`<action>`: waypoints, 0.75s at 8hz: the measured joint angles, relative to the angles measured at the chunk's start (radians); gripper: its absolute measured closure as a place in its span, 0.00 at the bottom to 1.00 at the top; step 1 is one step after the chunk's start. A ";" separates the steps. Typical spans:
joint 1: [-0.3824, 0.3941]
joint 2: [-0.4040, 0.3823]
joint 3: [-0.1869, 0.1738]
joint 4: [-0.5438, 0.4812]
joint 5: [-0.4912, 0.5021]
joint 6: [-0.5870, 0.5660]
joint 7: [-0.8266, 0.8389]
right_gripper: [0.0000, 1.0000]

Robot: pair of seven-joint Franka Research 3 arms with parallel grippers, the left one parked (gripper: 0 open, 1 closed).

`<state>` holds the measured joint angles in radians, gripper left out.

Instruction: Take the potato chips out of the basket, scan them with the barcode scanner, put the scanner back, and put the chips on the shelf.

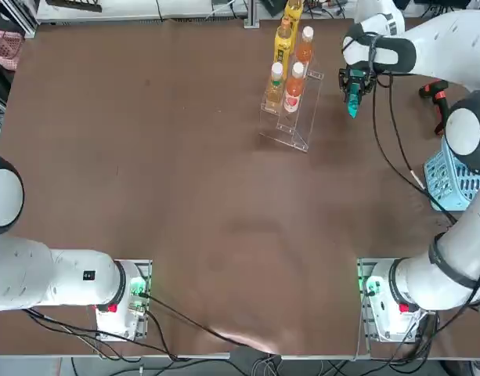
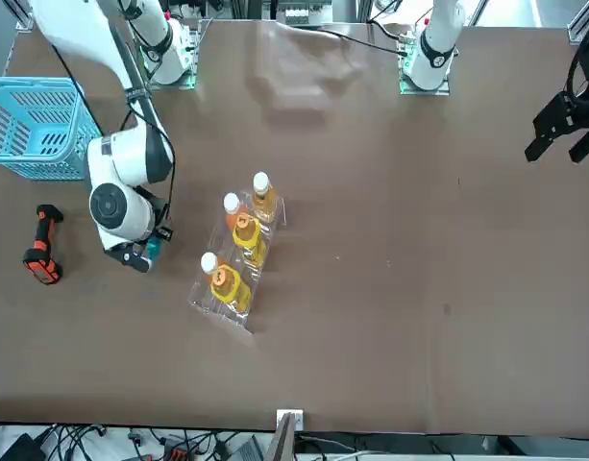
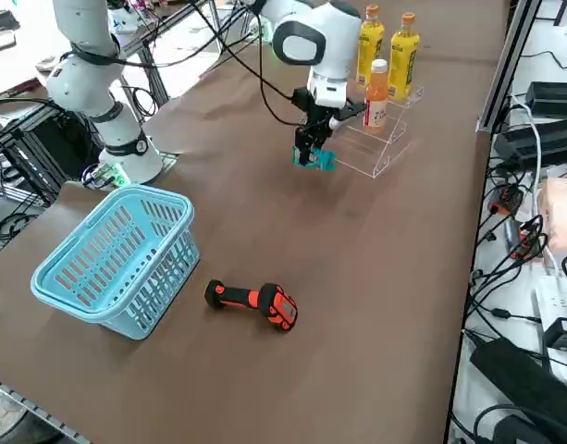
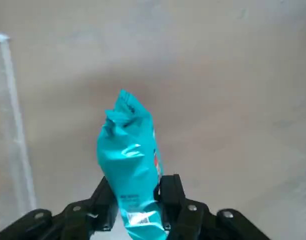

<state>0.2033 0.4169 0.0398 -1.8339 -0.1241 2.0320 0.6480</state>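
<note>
My right gripper (image 1: 354,88) hangs over the table just right of the clear stepped shelf (image 1: 290,125), shut on the teal potato chips packet (image 4: 129,155). The packet (image 1: 352,103) sticks out below the fingers (image 4: 105,200), and the right side view shows it (image 3: 315,158) close beside the shelf's lower steps (image 3: 380,148). The black and orange barcode scanner (image 3: 255,301) lies on the table beside the light blue basket (image 3: 117,254). In the top view the scanner (image 1: 437,98) sits behind the basket (image 1: 451,176), partly hidden by the arm.
Several orange and yellow drink bottles (image 1: 294,86) stand on the shelf's tiers. The brown table (image 1: 185,196) stretches wide to the left of the shelf. Cables hang off the right arm near the basket.
</note>
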 joint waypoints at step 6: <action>0.013 0.034 0.093 0.014 0.170 0.135 0.019 0.57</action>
<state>0.2161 0.4506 0.1329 -1.8203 0.0457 2.1670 0.6668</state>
